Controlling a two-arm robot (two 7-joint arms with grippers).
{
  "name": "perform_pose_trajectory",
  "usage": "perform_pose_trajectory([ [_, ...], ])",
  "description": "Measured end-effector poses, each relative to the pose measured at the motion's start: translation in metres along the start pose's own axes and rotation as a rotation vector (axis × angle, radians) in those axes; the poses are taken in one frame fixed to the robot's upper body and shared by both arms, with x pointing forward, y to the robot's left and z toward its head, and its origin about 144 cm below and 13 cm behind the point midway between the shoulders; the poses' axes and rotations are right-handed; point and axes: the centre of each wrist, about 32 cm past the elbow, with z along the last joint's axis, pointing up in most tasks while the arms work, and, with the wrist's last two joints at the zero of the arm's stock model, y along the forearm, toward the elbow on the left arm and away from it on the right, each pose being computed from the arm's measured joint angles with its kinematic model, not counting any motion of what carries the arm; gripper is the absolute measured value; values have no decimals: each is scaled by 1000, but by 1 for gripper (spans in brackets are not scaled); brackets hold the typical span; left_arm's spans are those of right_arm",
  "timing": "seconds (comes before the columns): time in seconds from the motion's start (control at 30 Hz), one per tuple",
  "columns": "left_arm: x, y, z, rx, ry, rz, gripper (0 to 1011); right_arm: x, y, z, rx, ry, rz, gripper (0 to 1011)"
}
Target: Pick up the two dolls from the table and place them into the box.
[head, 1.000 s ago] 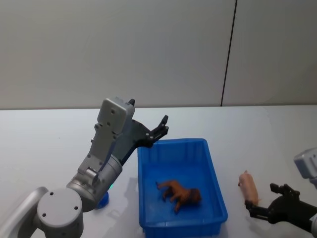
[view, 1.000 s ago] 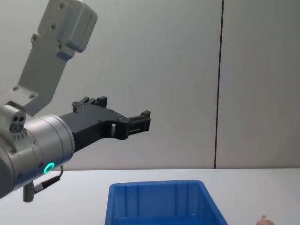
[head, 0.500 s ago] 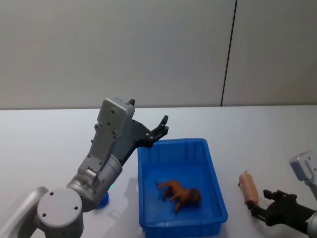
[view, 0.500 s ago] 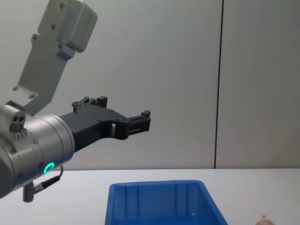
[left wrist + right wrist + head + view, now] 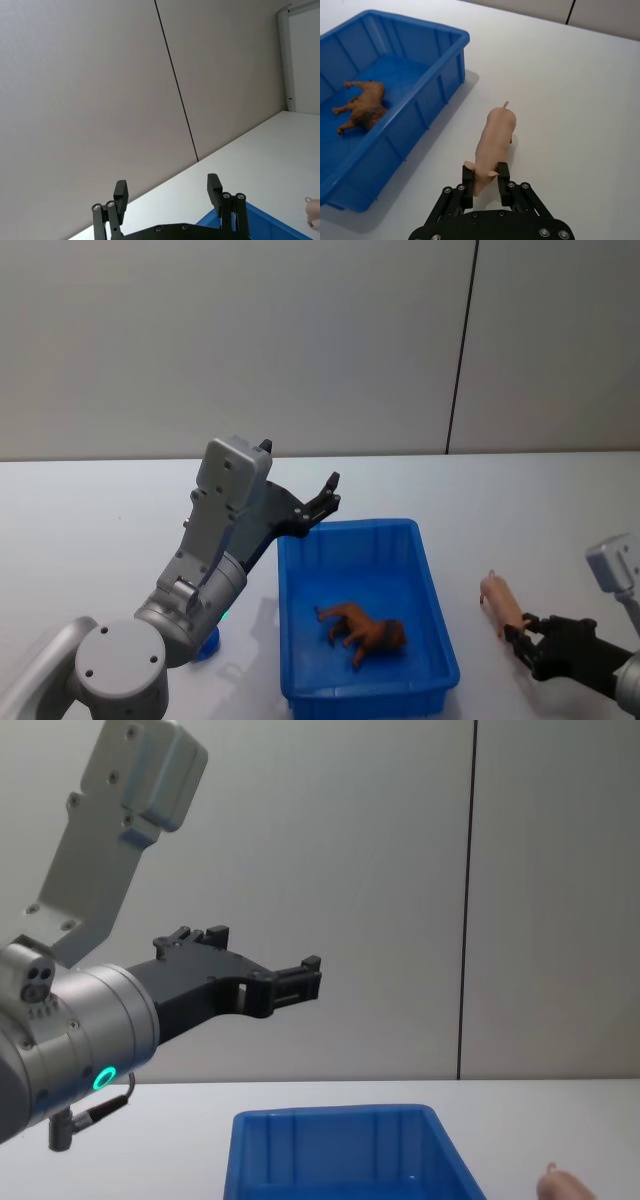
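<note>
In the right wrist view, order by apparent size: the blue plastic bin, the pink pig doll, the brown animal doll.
1. blue plastic bin
2. pink pig doll, gripped by the right gripper, nearest the camera, so this rank is unsure
3. brown animal doll

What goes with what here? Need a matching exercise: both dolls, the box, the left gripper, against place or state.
Column 1
1. brown doll
2. pink doll
3. left gripper
4. box

Column 2
A. open, raised in the air, holding nothing
B. lying inside the box
C. clamped between the fingers of the right gripper
D. standing on the table

Pairs: 1-B, 2-C, 3-A, 4-D
</note>
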Motion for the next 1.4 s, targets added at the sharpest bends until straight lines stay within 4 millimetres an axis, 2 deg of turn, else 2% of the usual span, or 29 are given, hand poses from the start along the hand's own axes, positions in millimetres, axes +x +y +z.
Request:
perform_pose_trajectory([
  [0.3,0,0,0,0,0,0,1001,-2,3,9,69,-15,-3,276],
  [0.83,0,0,0,0,0,0,1001,-15,9,40,253,-113,88,276],
  [1.3,0,0,0,0,0,0,1001,-43,27,71,324,-179,263,276],
  [1.4,0,0,0,0,0,0,1001,-48,32,75,316,-183,284,315],
])
